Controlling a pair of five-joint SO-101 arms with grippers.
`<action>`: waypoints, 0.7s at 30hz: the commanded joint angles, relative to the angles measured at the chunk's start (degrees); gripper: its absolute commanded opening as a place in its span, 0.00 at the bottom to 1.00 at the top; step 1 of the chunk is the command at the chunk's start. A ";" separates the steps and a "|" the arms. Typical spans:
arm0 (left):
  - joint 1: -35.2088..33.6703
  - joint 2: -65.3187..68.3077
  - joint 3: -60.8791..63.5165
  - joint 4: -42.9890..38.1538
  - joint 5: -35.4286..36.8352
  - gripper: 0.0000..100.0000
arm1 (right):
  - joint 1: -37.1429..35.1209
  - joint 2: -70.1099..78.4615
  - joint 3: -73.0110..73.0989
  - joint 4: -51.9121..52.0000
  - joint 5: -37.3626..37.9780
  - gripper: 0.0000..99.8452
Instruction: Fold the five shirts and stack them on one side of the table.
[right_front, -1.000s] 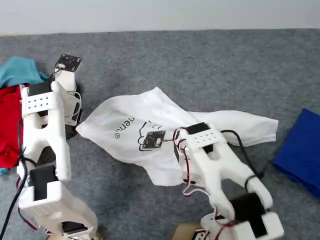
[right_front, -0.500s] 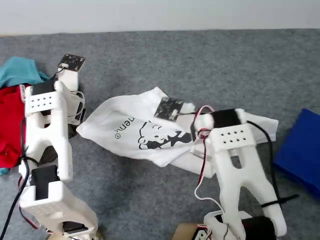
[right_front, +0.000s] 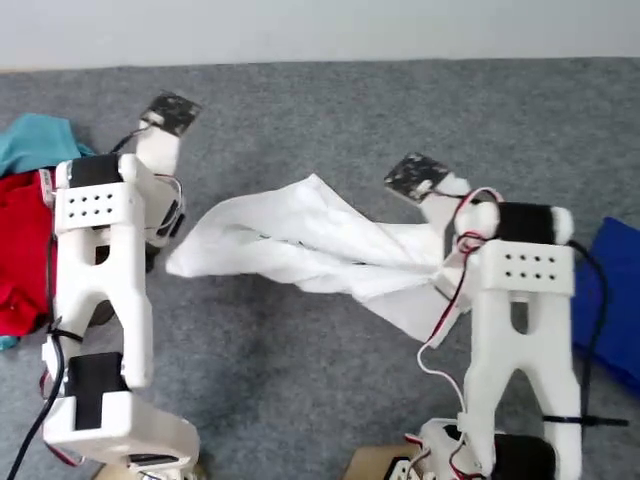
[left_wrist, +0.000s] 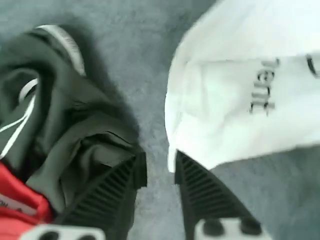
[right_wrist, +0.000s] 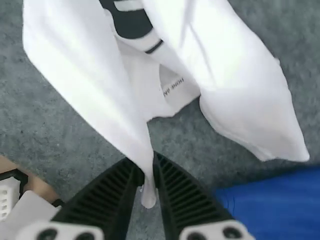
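While the right gripper (right_wrist: 147, 176) pinches a fold of the white shirt (right_front: 310, 245), which is stretched across the middle of the table (right_front: 330, 110), the left gripper (left_wrist: 156, 175) sits narrowly parted, holding nothing, between that shirt's edge and a dark shirt (left_wrist: 65, 125). Red shirt (right_front: 18, 250) far left; blue shirt (right_front: 615, 300) far right.

Blurred dark lettering (left_wrist: 262, 92) on white shirt (left_wrist: 225, 120), small printed neck label (right_wrist: 172, 88), both partly legible
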 joint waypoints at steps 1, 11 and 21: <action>0.44 -2.99 -1.71 4.31 -7.47 0.14 | 2.95 -2.95 -3.25 1.89 -0.70 0.01; 0.88 0.62 0.84 9.67 -26.02 0.15 | 0.75 -7.25 -2.37 2.07 -2.81 0.01; 5.89 9.76 0.48 6.33 -30.07 0.19 | 0.75 -7.69 -0.09 1.98 -3.69 0.01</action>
